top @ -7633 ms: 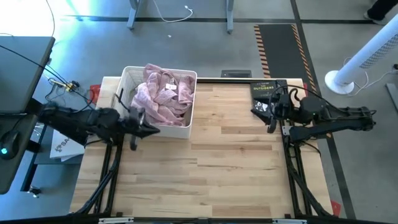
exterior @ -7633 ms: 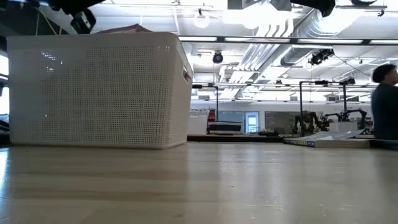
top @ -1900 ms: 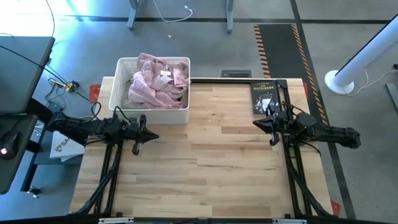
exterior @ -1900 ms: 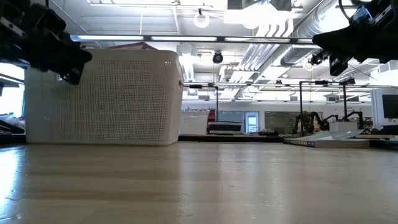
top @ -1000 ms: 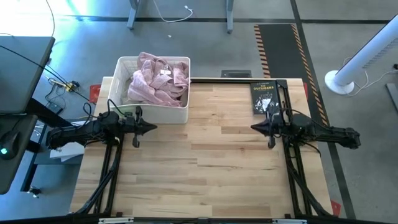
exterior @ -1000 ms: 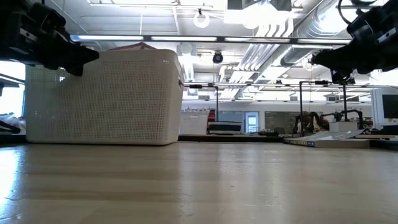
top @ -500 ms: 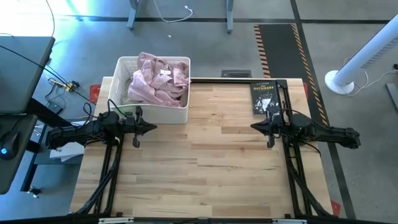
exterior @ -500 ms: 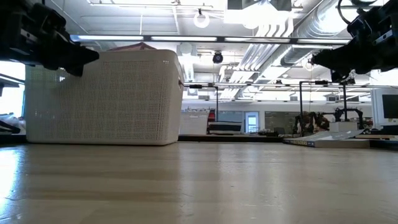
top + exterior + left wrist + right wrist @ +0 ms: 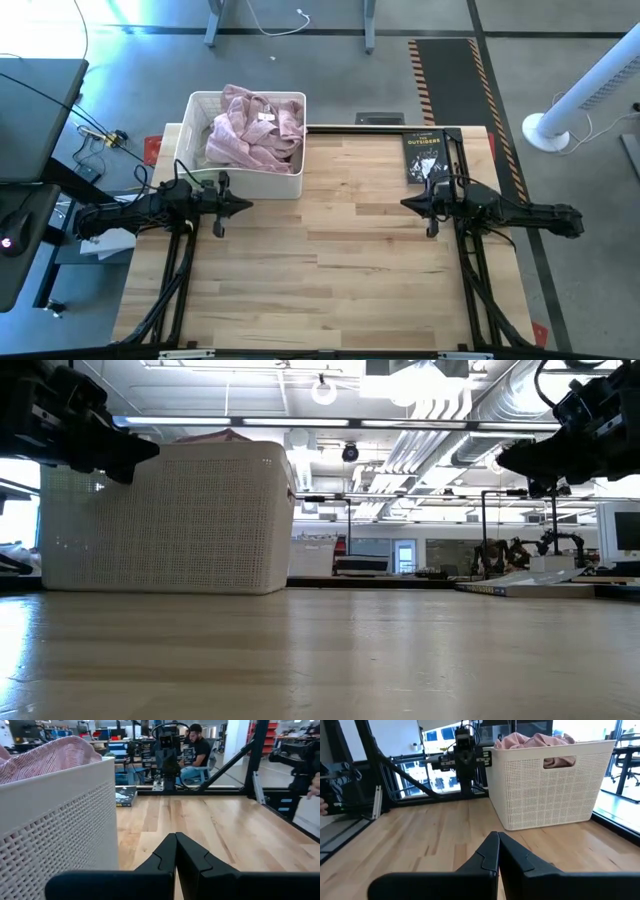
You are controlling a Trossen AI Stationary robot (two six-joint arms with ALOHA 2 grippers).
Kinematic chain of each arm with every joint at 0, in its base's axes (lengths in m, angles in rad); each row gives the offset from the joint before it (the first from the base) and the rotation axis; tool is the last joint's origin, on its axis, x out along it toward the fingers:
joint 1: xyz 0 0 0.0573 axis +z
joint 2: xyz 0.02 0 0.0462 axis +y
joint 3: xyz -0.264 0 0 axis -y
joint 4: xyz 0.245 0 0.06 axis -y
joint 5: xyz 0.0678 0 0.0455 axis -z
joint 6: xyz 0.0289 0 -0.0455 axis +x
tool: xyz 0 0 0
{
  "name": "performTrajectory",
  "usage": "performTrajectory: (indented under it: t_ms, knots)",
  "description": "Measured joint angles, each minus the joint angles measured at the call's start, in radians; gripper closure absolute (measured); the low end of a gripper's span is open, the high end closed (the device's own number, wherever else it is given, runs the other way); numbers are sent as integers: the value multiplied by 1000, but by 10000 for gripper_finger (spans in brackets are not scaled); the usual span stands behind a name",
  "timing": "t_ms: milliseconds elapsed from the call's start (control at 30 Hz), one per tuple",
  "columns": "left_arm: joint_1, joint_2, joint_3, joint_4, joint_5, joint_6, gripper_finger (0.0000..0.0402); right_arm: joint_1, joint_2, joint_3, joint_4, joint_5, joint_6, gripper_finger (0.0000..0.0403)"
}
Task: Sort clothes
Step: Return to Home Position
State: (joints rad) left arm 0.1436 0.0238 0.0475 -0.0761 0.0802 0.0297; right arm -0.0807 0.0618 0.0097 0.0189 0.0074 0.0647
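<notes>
One pink garment fills the basket beside left gripper.

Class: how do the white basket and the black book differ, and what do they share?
The basket is white, lattice-walled and stands tall; the book is black and lies flat. The basket holds pink clothes; the book bears nothing. Both rest on the wooden table, near its far edge.

The pink garment hides whatever lies beneath it in the basket.

Black book cover: "THE OUTSIDERS"; small, faint
</notes>
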Motion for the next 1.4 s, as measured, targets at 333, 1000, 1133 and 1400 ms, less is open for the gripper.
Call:
performTrajectory:
  t_ms: [333,1000,1133,1400]
  knots:
    - [1,0,0,11,70,-12,401,0,11,0,0,0,-20,403]
    - [-62,-20,-37,109,46,-9,401,66,-62,-1,15,2,-21,403]
    - [-93,-20,-37,107,41,-10,401,101,-62,-1,3,3,-21,403]
    - [-111,-20,-37,106,42,-10,401,141,-62,-1,2,0,-21,403]
